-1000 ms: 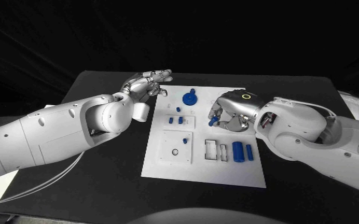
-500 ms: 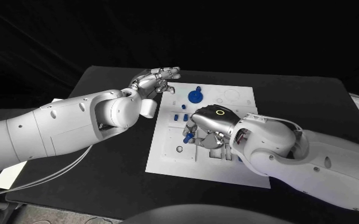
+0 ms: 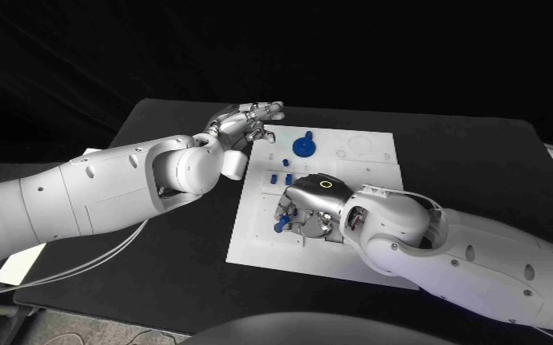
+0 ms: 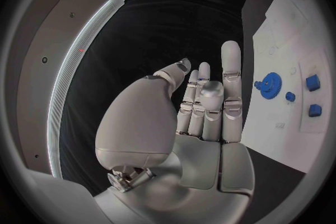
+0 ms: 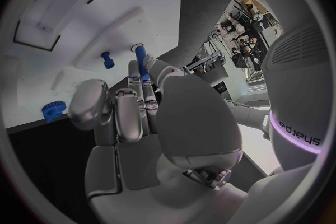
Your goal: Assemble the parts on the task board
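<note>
Head view: the white task board (image 3: 260,237) lies mid-table. The left hand (image 3: 244,124) hovers beyond its far left corner, near the blue gear (image 3: 303,147). The right hand (image 3: 309,208) bends over the board's middle.

Left wrist view: its fingers (image 4: 231,75) are straight, holding nothing.

Right wrist view: curled fingers (image 5: 135,106) pinch a slim blue peg (image 5: 140,59).

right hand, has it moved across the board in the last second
Yes. The right hand has crossed the task board from its right edge to its left half, nearer the robot, away from the blue gear.
</note>
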Robot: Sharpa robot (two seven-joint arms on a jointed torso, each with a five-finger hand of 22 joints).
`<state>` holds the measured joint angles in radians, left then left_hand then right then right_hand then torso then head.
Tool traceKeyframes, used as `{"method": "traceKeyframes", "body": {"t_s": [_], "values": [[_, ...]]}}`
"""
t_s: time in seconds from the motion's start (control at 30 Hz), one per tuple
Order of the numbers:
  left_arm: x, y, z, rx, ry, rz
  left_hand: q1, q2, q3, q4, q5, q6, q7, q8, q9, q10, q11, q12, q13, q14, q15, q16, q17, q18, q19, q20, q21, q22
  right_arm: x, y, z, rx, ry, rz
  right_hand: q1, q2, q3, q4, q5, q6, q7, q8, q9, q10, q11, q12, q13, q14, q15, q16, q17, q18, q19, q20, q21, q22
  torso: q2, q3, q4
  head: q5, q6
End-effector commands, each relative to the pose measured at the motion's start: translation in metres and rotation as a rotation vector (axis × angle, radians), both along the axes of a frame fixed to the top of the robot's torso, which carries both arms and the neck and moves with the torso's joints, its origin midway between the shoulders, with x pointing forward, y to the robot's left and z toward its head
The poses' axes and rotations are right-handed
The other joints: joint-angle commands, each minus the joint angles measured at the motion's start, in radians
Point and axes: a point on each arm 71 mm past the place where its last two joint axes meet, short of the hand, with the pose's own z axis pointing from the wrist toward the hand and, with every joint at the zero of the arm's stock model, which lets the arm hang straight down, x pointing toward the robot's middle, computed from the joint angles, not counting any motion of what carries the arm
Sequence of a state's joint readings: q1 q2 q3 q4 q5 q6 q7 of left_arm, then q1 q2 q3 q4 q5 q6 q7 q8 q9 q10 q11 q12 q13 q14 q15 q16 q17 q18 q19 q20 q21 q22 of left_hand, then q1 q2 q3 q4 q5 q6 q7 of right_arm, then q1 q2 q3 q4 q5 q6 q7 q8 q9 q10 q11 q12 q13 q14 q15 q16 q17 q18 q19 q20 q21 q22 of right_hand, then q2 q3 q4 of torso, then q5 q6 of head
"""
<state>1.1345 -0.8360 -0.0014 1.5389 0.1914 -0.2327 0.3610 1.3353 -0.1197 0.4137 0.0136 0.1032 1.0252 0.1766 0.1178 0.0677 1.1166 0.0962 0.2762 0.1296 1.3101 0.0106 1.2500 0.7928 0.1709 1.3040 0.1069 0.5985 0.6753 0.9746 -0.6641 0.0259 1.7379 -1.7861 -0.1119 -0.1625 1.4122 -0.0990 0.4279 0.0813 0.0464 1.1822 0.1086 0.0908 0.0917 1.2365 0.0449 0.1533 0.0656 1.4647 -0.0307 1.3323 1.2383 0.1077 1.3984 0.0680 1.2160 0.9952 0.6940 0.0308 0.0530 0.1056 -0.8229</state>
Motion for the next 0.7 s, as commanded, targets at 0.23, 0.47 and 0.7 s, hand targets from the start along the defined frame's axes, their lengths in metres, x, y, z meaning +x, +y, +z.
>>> {"method": "traceKeyframes", "body": {"t_s": [0.23,0.47,0.7], "values": [[-0.0001,-0.003,0.0012,-0.011,-0.008,-0.023,0.002,0.004,-0.003,-0.003,0.003,-0.005,-0.001,0.0,-0.001,-0.009,0.0,0.005,0.001,-0.005,0.0,-0.005,-0.002,0.01,-0.005,-0.001,-0.006,-0.001,0.0006,0.0013,-0.0065,-0.042,0.004,0.007,0.006,-0.003,0.003,-0.002,0.003,0.001,0.003,0.003,0.006,0.003,0.003,-0.007,0.0,0.049,-0.005,0.004,0.0,0.001,0.001,-0.007,-0.001,0.0,-0.002,0.0008,-0.0006,-0.001,-0.002],[0.0,-0.0025,0.0011,-0.01,-0.008,-0.022,0.001,0.004,-0.004,-0.003,0.003,-0.006,0.0,0.0,-0.001,-0.01,0.001,0.006,0.001,-0.006,0.0,-0.005,-0.002,0.01,-0.005,-0.001,-0.006,-0.001,0.0006,0.0018,-0.0072,-0.05,0.0,0.008,0.006,-0.003,0.003,-0.002,0.003,0.001,0.003,0.003,0.006,0.003,0.003,-0.007,0.0,0.049,-0.005,0.004,0.0,0.001,0.001,-0.007,-0.001,0.0,-0.001,0.0008,-0.0008,-0.001,-0.002],[-0.0003,-0.0028,0.0012,-0.01,-0.008,-0.024,0.001,0.004,-0.004,-0.003,0.003,-0.006,0.0,0.0,-0.001,-0.01,0.001,0.006,0.001,-0.006,0.0,-0.005,-0.002,0.01,-0.005,-0.001,-0.006,-0.001,-0.0002,0.0052,-0.0085,-0.077,-0.005,0.014,0.005,-0.004,0.004,-0.003,0.003,0.001,0.004,0.003,0.006,0.004,0.003,-0.009,0.001,0.049,-0.004,0.005,0.001,0.0,0.001,-0.006,0.0,0.0,-0.001,-0.0005,-0.0011,-0.002,-0.003]]}}
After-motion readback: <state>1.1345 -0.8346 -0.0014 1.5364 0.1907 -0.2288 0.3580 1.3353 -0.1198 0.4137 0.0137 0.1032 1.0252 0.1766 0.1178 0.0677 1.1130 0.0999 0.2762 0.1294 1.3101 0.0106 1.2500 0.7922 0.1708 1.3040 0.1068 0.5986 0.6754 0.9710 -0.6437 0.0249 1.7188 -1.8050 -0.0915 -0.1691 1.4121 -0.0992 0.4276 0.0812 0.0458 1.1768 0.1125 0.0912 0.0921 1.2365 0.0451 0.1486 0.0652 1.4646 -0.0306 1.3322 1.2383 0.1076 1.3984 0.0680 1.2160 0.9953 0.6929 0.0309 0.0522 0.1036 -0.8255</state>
